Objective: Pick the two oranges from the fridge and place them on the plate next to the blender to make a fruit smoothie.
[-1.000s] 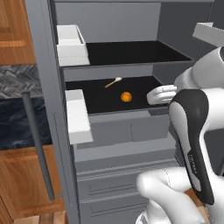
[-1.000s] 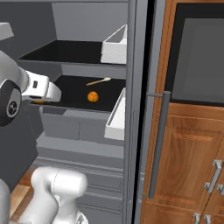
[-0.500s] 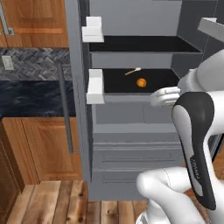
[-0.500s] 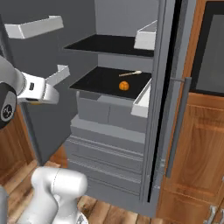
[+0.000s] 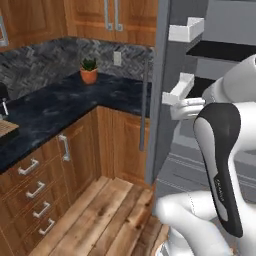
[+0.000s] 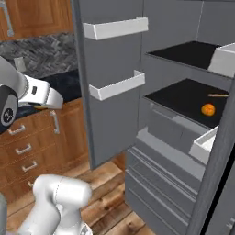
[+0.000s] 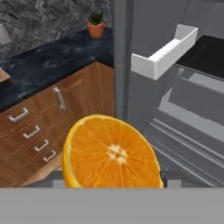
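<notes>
So the claw (image 7: 113,183) is gripping one of the oranges, a cut orange half (image 7: 111,153) with the sliced face pointing right at the hand cam, sitting between the finger tips (image 7: 59,183). In the right base view the white forearm is sticking out well clear of the fridge (image 6: 151,55), over by the wood drawers (image 6: 23,147), though the claw itself is hard to make out there.

The other orange (image 6: 208,109) is sitting well away from the claw on the lower black shelf (image 6: 183,98) inside the open fridge, with a thin wooden spoon (image 6: 218,95) lying just behind it. Ahead of the claw in the hand cam there's a white door bin (image 7: 164,52), and off beyond it the dark stone table (image 7: 48,65) with a little potted plant (image 7: 96,24) at the back.
</notes>
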Motion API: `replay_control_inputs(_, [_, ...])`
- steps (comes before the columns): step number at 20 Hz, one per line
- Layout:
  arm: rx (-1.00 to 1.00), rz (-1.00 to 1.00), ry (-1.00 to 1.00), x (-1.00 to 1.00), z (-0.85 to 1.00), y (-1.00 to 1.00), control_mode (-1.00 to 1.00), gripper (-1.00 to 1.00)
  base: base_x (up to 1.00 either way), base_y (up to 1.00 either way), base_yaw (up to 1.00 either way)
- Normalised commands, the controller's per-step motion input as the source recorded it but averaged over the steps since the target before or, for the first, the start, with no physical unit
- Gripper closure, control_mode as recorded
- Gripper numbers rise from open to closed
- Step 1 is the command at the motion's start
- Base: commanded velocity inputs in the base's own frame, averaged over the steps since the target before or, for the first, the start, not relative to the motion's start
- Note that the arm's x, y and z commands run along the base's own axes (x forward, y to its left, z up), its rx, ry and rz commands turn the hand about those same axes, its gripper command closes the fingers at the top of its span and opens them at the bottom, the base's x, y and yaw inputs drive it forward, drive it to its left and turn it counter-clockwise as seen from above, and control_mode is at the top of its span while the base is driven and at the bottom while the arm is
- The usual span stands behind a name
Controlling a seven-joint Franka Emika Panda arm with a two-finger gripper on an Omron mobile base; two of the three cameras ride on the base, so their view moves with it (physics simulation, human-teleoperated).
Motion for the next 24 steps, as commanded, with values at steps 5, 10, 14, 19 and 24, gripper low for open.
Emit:
replay_control_inputs(5, [0.0,0.0,0.0,0.0,0.0,0.0,1.0,1.0,-0.15,0.0,1.0])
replay_control_inputs(10, [0.0,0.0,0.0,0.0,0.0,0.0,1.0,1.0,-0.01,0.0,1.0])
replay_control_inputs(14, [0.0,0.0,0.0,0.0,0.0,0.0,1.0,1.0,-0.01,0.0,1.0])
replay_control_inputs(19, [0.0,0.0,0.0,0.0,0.0,0.0,1.0,1.0,-0.08,0.0,1.0])
replay_control_inputs(24, [0.0,0.0,0.0,0.0,0.0,0.0,1.0,1.0,-0.02,0.0,1.0])
